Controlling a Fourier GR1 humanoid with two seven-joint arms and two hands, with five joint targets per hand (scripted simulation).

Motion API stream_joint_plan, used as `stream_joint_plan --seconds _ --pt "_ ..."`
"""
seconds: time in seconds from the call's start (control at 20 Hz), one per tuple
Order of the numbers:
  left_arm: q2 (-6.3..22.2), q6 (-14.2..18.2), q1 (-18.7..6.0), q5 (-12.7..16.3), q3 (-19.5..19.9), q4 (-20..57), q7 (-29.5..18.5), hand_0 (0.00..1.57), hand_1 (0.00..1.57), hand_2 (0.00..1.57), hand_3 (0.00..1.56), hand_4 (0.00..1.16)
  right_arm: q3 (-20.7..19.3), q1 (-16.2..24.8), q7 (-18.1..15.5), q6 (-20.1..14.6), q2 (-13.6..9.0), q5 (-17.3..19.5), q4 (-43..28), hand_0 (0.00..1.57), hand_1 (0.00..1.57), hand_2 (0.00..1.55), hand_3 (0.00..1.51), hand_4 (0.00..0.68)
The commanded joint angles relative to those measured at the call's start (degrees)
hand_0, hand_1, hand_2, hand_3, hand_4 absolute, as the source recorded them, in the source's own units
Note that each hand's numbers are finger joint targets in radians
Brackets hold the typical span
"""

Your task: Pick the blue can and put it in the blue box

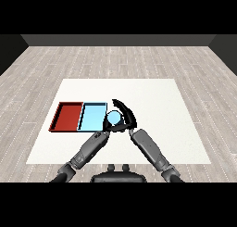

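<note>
From the head view, a white table (152,129) stands on a grey plank floor (115,59), and two trays lie side by side on its left part: a red tray (67,116) on the outside and a light blue tray (92,116) touching it on the inner side. The blue can (114,116) sits just beside the right edge of the blue tray, outside it, seen from above as a pale blue disc; I cannot tell whether it rests on the table or is lifted off it. The right hand (126,114) reaches in from the lower right, and its black fingers curl round the far and right side of the can, open around it. The left hand (107,125) comes in from the lower left and ends close against the near-left side of the can, at the blue tray's near right corner; whether its fingers are apart or together cannot be told here.
</note>
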Motion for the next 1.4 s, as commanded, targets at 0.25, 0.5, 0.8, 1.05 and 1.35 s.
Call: stream_joint_plan --seconds 0.25,0.5,0.8,1.05,1.35 --pt "-0.35 0.49 -0.27 -4.61 3.36 1.75 -1.73 1.57 1.57 1.57 1.48 1.14 -6.04 5.32 2.35 2.83 -1.58 -0.96 -11.06 0.00 0.00 0.00 0.00 0.000" --pt "2.37 0.85 -0.94 -6.49 5.90 1.32 0.41 1.57 1.57 1.57 1.47 1.14 -8.00 8.97 -1.36 10.06 -2.87 -3.38 -11.04 0.00 0.00 0.00 0.00 0.000" --pt "9.60 0.05 -0.18 -6.47 10.72 2.16 1.55 1.57 1.57 1.56 1.47 1.15 -14.34 17.37 -0.41 12.60 -10.44 -7.22 -24.92 0.00 0.00 0.00 0.00 0.000" --pt "14.65 -0.56 -4.56 -6.57 15.50 6.77 8.11 1.53 1.53 1.55 1.48 1.13 -17.80 17.81 -0.95 11.35 -9.86 -7.37 -24.06 0.00 0.00 0.00 0.00 0.000" --pt "15.16 -3.32 -10.25 -9.20 18.34 26.00 7.44 1.57 1.57 1.55 1.47 1.07 -18.19 20.23 -5.99 13.20 -7.86 -7.16 -19.89 0.00 0.00 0.00 0.00 0.000"
